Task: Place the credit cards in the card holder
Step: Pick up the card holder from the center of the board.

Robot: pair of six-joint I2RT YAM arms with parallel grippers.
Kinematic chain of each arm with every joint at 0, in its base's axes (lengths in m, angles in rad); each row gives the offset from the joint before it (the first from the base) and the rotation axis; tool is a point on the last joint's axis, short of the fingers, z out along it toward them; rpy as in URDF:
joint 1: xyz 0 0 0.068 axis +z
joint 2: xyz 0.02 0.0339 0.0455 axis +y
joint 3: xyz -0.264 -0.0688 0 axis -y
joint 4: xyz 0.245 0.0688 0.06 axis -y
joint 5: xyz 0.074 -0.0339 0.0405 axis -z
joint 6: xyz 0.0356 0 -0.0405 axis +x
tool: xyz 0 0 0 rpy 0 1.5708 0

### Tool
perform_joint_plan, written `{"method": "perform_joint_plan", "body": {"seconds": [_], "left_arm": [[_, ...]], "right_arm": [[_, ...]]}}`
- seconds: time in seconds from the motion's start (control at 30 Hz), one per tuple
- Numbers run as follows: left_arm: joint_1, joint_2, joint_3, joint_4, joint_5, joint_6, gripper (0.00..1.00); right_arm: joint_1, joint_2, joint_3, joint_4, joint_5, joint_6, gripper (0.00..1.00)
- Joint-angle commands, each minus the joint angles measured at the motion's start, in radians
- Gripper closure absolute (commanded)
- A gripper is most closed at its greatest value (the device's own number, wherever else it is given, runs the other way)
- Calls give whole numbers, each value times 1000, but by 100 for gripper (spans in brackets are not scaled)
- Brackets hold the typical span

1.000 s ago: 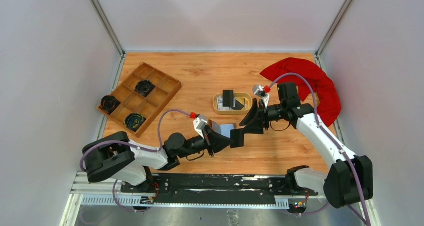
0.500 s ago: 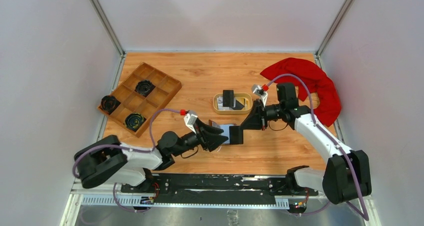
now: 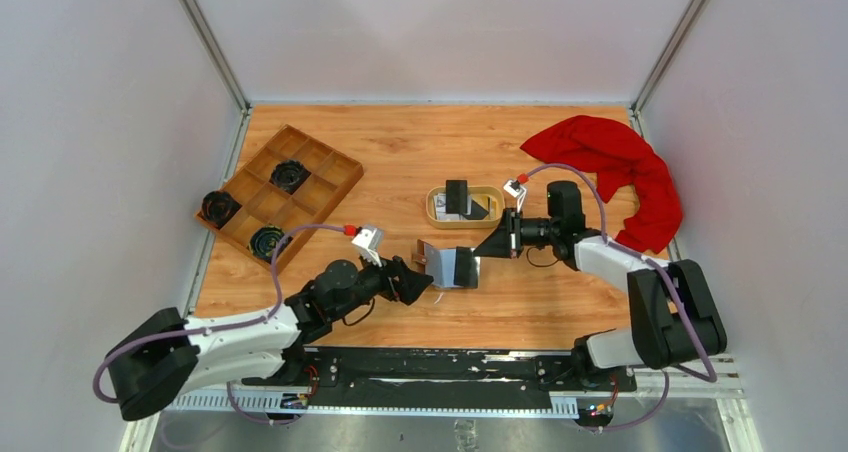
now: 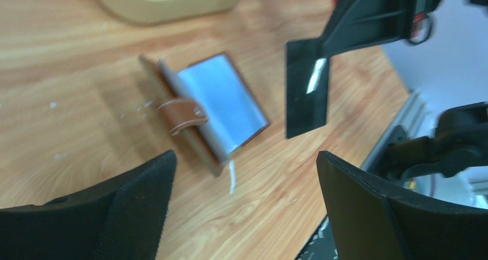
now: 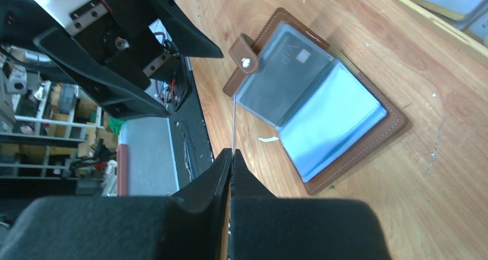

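The card holder (image 3: 432,259) lies open on the wood, brown with grey pockets (image 4: 213,107) and a snap strap (image 5: 244,61). My right gripper (image 3: 484,250) is shut on a black credit card (image 3: 466,270). The card hangs upright just right of the holder (image 5: 331,122). It shows flat in the left wrist view (image 4: 307,87) and as a thin edge (image 5: 233,122) beyond the closed tips (image 5: 231,152). My left gripper (image 3: 418,280) stands open and empty near the holder's front, its fingers (image 4: 124,211) wide apart. More credit cards (image 3: 462,200) sit in the oval tan dish (image 3: 436,212).
A wooden compartment tray (image 3: 322,177) with black round parts stands at the left. A red cloth (image 3: 610,162) lies at the back right, behind the right arm. The tan dish rim (image 4: 172,10) is just beyond the holder.
The left gripper has opened, let go of the black card and drawn back to the left. The right gripper has shut on the card and holds it alone.
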Motion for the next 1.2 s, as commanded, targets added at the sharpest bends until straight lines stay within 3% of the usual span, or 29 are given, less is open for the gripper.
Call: {"method": "perform_joint_plan", "body": {"seconds": [0.0, 0.2, 0.6, 0.9, 1.07, 1.17], "left_arm": [[48, 144, 67, -78, 52, -74, 8], [104, 318, 132, -76, 141, -126, 15], [112, 458, 182, -57, 118, -159, 35], [146, 527, 175, 21, 134, -175, 73], [191, 587, 80, 284, 224, -237, 96], [208, 665, 36, 473, 287, -282, 100]], "right_arm": [[-13, 63, -28, 136, 22, 165, 100], [-12, 170, -7, 172, 23, 198, 100], [-11, 272, 4, 268, 9, 266, 100], [-14, 288, 1, 270, 31, 259, 100], [-46, 333, -13, 386, 8, 342, 100], [-72, 321, -44, 485, 11, 405, 100]]}}
